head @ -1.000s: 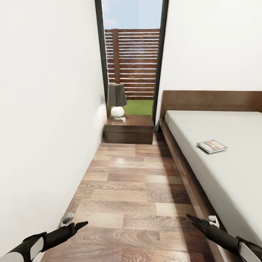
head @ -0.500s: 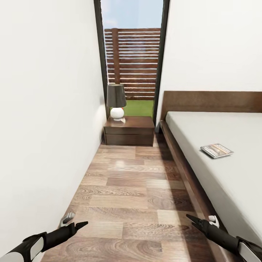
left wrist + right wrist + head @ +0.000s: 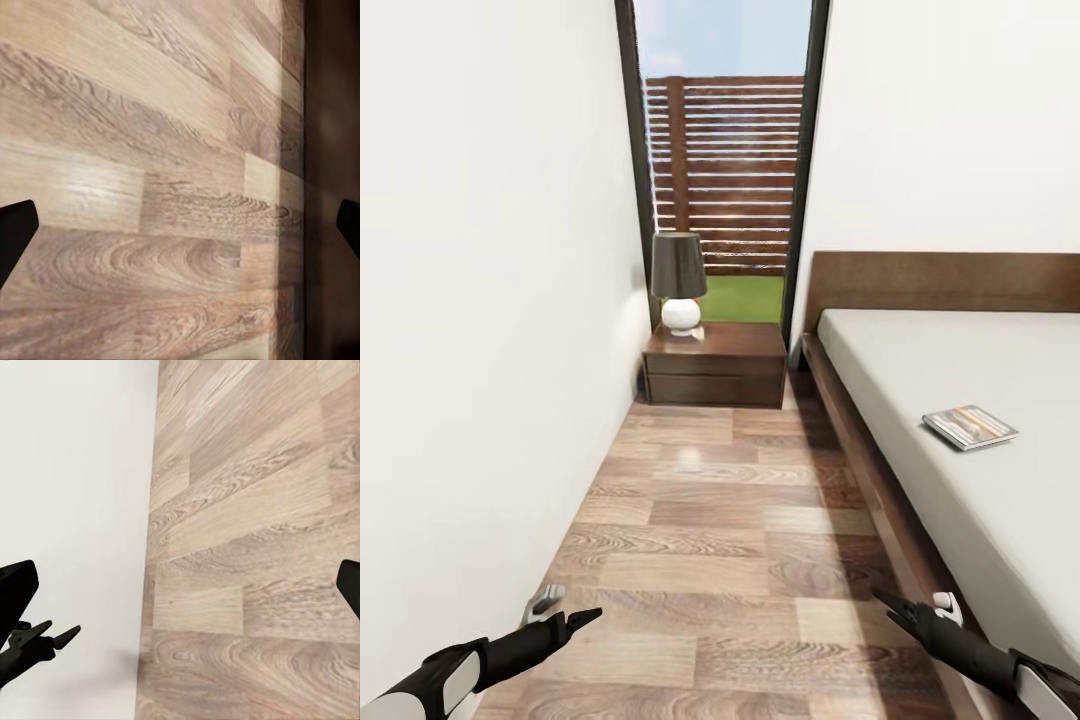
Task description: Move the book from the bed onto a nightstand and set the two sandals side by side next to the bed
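Drifting forward, the head camera is bringing the nightstand (image 3: 715, 363) and bed (image 3: 960, 420) nearer, while both hands are staying low over the floor (image 3: 740, 520). Left hand (image 3: 582, 618) and right hand (image 3: 883, 601) are hanging empty, fingers spread wide. Beyond them, the book (image 3: 969, 427) is lying on the bed, and a lamp (image 3: 679, 282) is standing on the nightstand.

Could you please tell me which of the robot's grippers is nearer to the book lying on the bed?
Right. The right gripper hangs beside the bed, below the book in the head view; the left gripper is across the floor by the wall.
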Motion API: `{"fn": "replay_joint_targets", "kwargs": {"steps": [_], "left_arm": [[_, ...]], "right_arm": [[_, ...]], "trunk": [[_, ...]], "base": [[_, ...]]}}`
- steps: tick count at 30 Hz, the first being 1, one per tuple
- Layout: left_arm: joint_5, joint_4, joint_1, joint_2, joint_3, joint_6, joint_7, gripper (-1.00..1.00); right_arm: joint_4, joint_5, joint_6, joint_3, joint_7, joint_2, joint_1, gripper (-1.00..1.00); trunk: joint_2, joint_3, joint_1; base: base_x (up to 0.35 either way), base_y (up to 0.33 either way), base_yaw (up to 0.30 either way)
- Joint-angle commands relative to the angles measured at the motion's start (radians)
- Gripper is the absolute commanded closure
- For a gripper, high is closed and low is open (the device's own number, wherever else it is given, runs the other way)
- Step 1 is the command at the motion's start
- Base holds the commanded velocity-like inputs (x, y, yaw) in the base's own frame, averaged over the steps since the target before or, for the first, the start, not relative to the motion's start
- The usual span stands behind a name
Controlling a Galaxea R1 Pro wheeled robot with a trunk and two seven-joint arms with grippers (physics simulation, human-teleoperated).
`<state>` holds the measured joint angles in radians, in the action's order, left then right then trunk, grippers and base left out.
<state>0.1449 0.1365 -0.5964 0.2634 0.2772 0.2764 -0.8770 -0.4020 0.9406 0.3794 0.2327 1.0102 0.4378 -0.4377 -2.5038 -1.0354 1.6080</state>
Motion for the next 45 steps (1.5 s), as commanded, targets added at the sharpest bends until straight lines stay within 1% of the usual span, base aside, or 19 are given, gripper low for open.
{"fn": "replay_joint_targets", "kwargs": {"steps": [1,33,45], "left_arm": [[0.01,0.0,0.0,0.0,-0.003,0.01,-0.002,-1.0],[0.009,0.0,0.0,-0.001,-0.003,0.01,-0.001,-1.0],[0.009,0.0,0.0,0.0,-0.003,0.01,-0.002,-1.0]], "right_arm": [[0.0,0.011,0.009,0.005,0.001,0.001,-0.001,-1.0],[0.001,0.011,0.009,0.006,-0.001,0.001,0.0,-1.0],[0.02,0.012,0.007,0.007,0.004,0.001,0.0,-1.0]], "trunk": [[0.0,-0.001,0.0],[0.0,-0.001,0.0],[0.0,-0.001,0.0]], "base": [[0.167,0.0,0.0],[0.167,0.0,0.0],[0.167,0.0,0.0]]}}
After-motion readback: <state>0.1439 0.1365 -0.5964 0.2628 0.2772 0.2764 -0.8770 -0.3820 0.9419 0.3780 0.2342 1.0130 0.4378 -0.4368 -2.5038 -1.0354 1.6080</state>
